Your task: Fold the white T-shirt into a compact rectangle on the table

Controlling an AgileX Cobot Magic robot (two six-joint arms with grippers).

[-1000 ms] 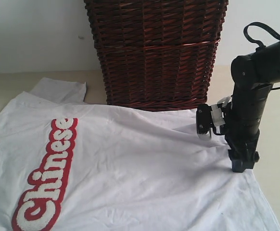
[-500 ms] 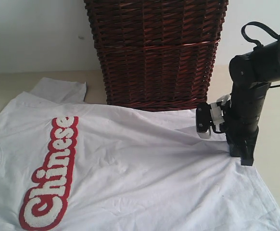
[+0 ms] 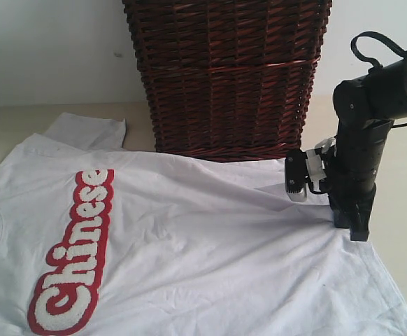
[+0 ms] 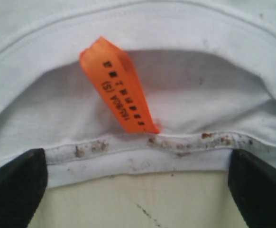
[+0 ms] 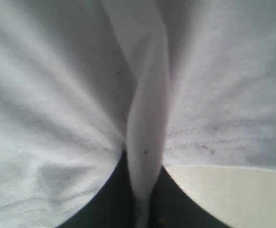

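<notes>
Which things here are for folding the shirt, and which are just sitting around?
For the job:
- white T-shirt
- table it lies on
- right claw, pinching the shirt's edge
- left claw, open by the collar

Just sitting around:
- wicker basket, standing at the shirt's far edge

The wicker basket (image 3: 228, 77) fills the upper centre of the exterior view and stands at the far edge of the white T-shirt (image 3: 203, 259), closing that side. Bare table (image 3: 15, 126) lies open in the upper left beside the sleeve, and in a strip down the right edge. The right arm (image 3: 361, 140) rises at the right, its right gripper (image 3: 350, 227) down on the shirt's edge, near the basket's lower right corner.
</notes>
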